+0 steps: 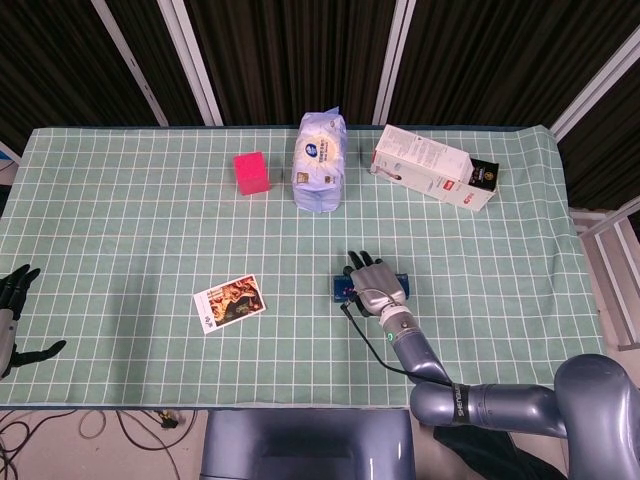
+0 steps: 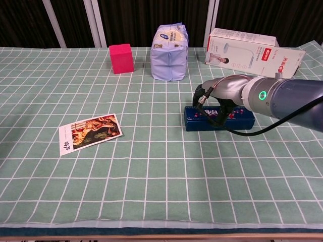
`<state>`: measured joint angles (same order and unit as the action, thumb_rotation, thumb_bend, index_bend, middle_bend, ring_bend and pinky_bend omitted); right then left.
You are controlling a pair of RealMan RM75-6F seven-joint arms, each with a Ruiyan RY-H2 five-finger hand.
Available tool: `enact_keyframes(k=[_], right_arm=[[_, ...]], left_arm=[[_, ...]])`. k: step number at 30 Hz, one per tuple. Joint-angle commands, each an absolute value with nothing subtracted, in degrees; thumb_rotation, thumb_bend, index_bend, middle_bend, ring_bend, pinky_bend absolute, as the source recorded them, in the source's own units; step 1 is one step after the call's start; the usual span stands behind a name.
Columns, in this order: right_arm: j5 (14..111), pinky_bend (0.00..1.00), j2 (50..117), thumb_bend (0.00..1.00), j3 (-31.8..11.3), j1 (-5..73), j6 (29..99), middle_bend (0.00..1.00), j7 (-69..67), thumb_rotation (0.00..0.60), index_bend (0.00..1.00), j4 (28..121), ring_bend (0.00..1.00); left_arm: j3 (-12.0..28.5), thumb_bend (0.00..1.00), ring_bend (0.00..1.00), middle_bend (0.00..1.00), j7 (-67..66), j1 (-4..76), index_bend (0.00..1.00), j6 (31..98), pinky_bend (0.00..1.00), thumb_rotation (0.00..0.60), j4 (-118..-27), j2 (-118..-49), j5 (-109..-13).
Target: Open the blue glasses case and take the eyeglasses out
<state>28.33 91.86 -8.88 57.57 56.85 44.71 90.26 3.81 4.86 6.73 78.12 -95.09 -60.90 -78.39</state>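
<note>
Where fingers [image 2: 220,112] press: oblong glossy case [image 2: 202,120]

The blue glasses case [image 2: 202,119] lies flat, apparently closed, right of centre.

The head camera looks steeply down from high above the near edge, taking in the whole desk [image 1: 120,200] to its far edge. The chest camera sits low and closer at the near edge, facing straight across. Both views share the desk's middle and far side.
</note>
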Motion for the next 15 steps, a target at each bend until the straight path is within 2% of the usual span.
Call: enact_keyframes(k=[1, 15], right_arm=[[28.23, 0.24, 91.90, 0.52, -8.75, 57.60, 56.91, 0.00, 44.64, 0.600, 0.26, 90.19, 0.00], [27.88, 0.24, 91.99, 0.56, -8.31, 57.69, 57.25, 0.00, 44.35, 0.600, 0.26, 89.80, 0.00]], left_arm=[[3.81, 0.00, 0.00, 0.00, 4.94, 6.71, 0.00, 78.17, 0.00, 0.600, -95.07, -60.91, -78.39], [3.82, 0.00, 0.00, 0.00, 5.22, 6.70, 0.00, 78.16, 0.00, 0.600, -95.23, -60.77, -78.37]])
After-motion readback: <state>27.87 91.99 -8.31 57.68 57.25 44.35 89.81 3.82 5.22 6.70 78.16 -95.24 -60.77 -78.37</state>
